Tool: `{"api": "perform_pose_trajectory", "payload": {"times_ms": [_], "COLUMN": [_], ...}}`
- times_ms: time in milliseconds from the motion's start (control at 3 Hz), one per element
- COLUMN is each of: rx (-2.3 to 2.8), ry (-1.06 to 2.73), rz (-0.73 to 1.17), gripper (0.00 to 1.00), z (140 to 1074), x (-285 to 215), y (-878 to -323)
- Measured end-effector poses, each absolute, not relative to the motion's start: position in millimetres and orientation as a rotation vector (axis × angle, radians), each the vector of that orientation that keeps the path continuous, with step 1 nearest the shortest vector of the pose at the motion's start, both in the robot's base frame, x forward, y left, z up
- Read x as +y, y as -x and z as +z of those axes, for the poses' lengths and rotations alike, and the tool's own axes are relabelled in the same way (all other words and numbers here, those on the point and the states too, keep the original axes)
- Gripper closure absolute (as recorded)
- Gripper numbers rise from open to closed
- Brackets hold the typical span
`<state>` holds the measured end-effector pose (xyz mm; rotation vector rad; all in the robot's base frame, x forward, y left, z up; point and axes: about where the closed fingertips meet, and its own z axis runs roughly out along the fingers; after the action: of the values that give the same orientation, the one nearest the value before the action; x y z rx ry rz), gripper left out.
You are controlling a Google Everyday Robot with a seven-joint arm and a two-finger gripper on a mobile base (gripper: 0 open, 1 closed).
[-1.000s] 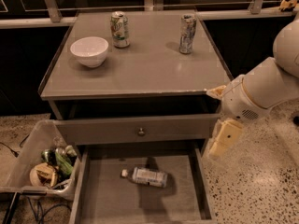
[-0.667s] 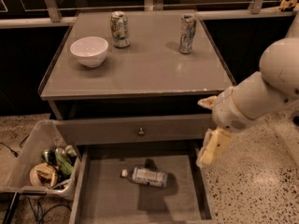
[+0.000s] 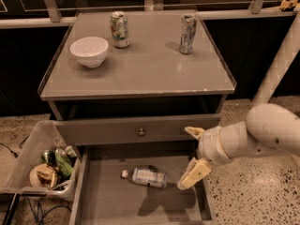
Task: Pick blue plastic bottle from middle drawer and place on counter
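Note:
The blue plastic bottle [image 3: 147,177] lies on its side in the open middle drawer [image 3: 105,198], white cap pointing left. My gripper [image 3: 190,153] hangs over the drawer's right side, just right of the bottle and not touching it. Its two pale fingers [image 3: 193,173] are spread apart and hold nothing. The grey counter [image 3: 145,67] is above, with its front edge chipped at the right.
On the counter stand a white bowl [image 3: 89,51] at the left and two metal cans [image 3: 120,28] [image 3: 187,33] at the back. A shut drawer front with a brass knob [image 3: 141,131] sits above the open drawer. A bin of clutter [image 3: 44,165] stands at the left on the floor.
My arm has swung left and down, from beside the cabinet's right corner to over the drawer's right side, close to the bottle. The bottle has not moved.

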<state>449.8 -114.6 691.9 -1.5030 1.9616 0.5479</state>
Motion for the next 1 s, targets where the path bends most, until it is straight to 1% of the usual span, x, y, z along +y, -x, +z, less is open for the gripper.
{"api": "perform_pose_trajectory", "payload": {"times_ms": [333, 667, 1000], "rx": [1.905, 1.951, 1.951], "ry": [1.454, 1.441, 1.444], "rz": [0.562, 0.469, 0.472], "gripper": [0.00, 0.00, 0.00], "z": [650, 602, 602], "x": [-97, -86, -86], "y": [-448, -457, -456]}}
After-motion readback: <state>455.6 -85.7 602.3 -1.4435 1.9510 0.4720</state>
